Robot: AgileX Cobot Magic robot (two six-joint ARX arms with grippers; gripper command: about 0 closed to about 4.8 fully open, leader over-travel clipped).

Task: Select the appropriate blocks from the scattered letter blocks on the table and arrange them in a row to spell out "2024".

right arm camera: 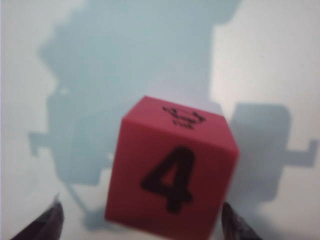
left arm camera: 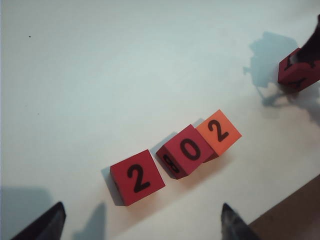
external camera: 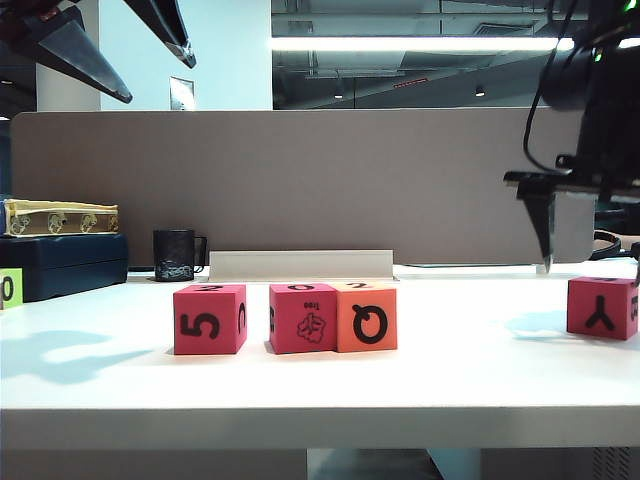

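Observation:
Three blocks stand in a row on the table (external camera: 450, 385): a pink-red one (external camera: 210, 318) (left arm camera: 137, 177) with 2 on top, a pink-red one (external camera: 302, 317) (left arm camera: 186, 151) with 0 on top, and an orange one (external camera: 366, 316) (left arm camera: 218, 132) with 2 on top. A fourth pink-red block (external camera: 602, 307) (right arm camera: 172, 170) (left arm camera: 298, 70), with 4 on top, sits apart at the right. My right gripper (external camera: 592, 272) (right arm camera: 142, 222) is open, its fingers on either side of that block without touching it. My left gripper (external camera: 160, 82) (left arm camera: 141, 217) hangs open and empty high over the row.
A lime-green block (external camera: 9, 288) marked 0 shows at the far left edge. Behind it are a dark box stack (external camera: 60, 262), a black mug (external camera: 175, 255) and a white strip (external camera: 300, 265) along the grey-brown divider (external camera: 300, 180).

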